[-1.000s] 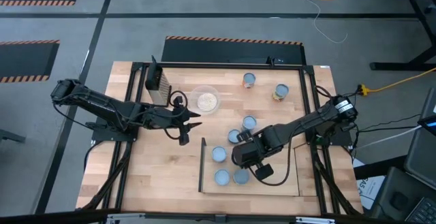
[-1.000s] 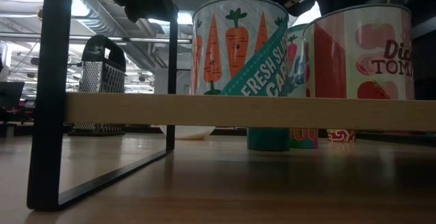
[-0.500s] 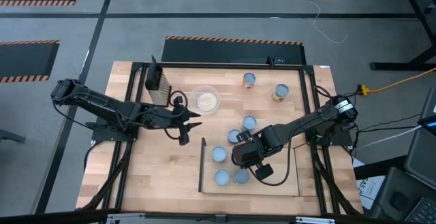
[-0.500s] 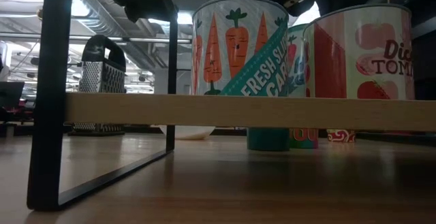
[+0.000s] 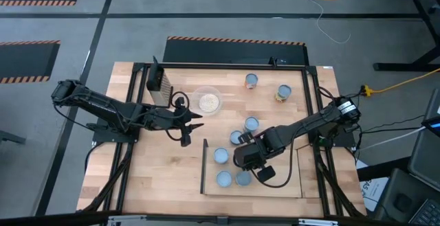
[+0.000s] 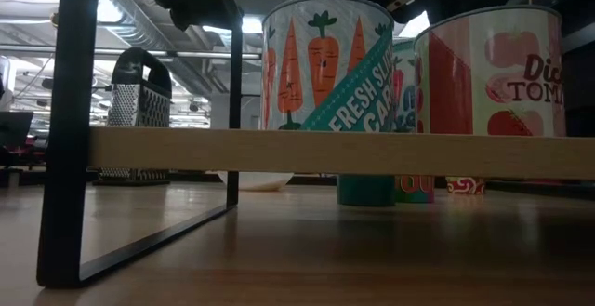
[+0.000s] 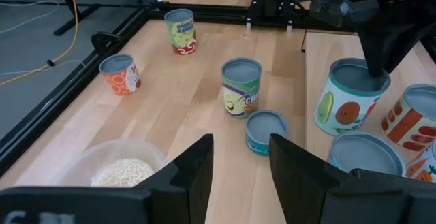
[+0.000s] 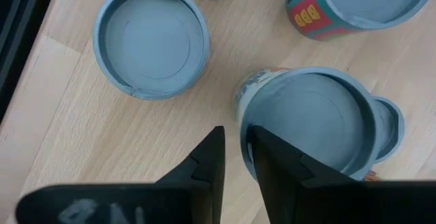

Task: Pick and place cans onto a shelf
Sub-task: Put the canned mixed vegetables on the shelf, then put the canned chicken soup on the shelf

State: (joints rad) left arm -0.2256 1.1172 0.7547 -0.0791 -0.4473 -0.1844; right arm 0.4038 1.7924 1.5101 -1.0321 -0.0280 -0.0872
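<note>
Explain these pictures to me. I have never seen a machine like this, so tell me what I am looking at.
This is a robot with two dark arms at a wooden table. One picture looks down from above, one looks level across the tabletop, and two come from cameras on the wrists. On the table are small cans, a clear bowl, a grater and a low wooden shelf bearing several cans. The left hand hovers open and empty near the bowl. The right hand is down at the rim of one can on the shelf; whether it grips it I cannot tell.
</note>
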